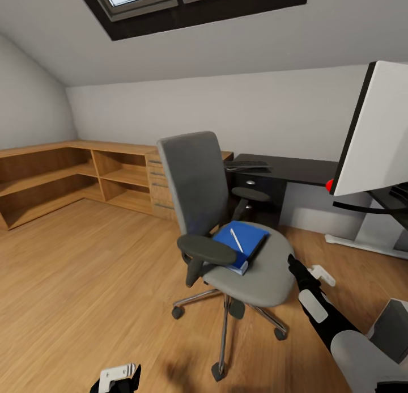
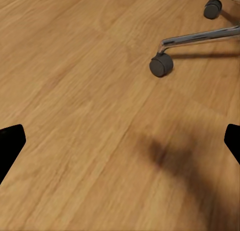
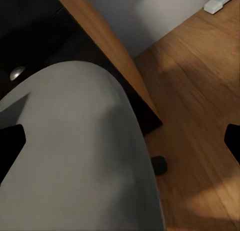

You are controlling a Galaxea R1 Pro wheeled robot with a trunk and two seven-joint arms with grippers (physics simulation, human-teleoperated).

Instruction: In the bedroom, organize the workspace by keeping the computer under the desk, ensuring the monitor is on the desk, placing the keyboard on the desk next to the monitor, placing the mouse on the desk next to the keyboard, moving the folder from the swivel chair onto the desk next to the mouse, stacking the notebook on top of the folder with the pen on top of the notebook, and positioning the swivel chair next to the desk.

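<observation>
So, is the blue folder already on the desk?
No, the folder lies on the swivel chair seat, with the pen on top.

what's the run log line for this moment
phase: approach chair | folder, pen: on swivel chair seat | right gripper: open beside seat | left gripper: open, low

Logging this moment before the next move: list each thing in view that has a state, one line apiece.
swivel chair: upright on the floor, away from the desk, loaded.
folder: flat on the chair seat.
pen: lying on top of the stack on the seat.
keyboard: flat on the desk.
monitor: upright, white back showing.
left gripper: open, empty, low over the floor.
right gripper: open, empty, beside the seat edge.
</observation>
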